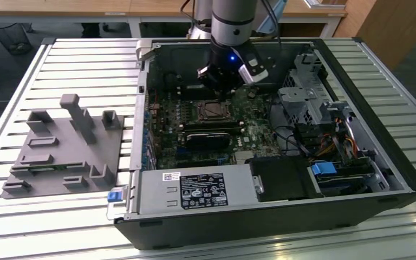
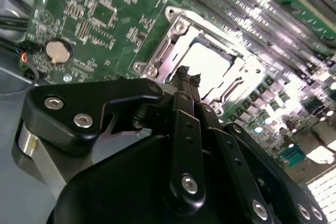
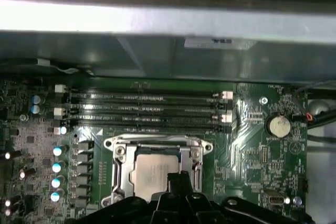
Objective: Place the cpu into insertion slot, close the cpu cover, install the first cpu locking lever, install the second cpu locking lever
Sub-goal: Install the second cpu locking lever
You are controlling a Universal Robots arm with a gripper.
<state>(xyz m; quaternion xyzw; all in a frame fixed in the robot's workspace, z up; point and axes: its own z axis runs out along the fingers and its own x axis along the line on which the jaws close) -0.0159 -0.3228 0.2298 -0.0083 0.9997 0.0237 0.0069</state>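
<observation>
Second wrist view: cpu [image 2: 210, 69] apparently just past gripper [image 2: 188, 73]

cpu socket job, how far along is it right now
Done: the cpu sits in the insertion slot, and the cpu cover lies closed over it, framing the chip in both wrist views. In hand: nothing; the pincer is shut and empty, its tips right at the cover's edge. Left: the two locking levers; whether either is latched cannot be told from these views.
</observation>
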